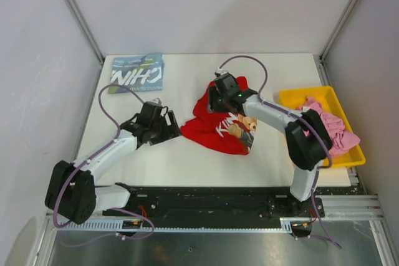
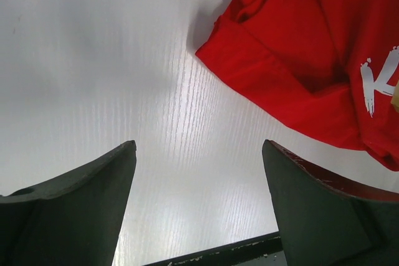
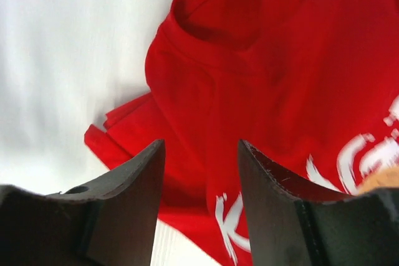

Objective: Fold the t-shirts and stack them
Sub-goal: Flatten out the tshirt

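Blue cloth first: the blue t-shirt [image 1: 137, 73] with the big white letters is lying flat at the far left corner of the table [image 1: 187, 160], looking like it's already folded and waiting as the base of the stack. Moving right, the left gripper [image 2: 198, 144] is hanging low over bare table just beside the near left edge of the red t-shirt [image 1: 215, 130], fingers spread wide with nothing between them, probably so it's lined up to catch that hem. The red one is sitting in the middle of the table, bunched and half doubled over, print and white lettering facing up, so I'd say it's the one being folded right now. The right gripper [image 3: 201, 143] is hovering over its far part near the collar, jaws apart, red fabric showing through the gap, not pinching anything as far as I can tell. Over at the right edge the yellow tray [image 1: 293, 96] is holding the pink t-shirt [image 1: 333, 130] in a crumpled heap spilling over the rim, so that one is waiting its turn.
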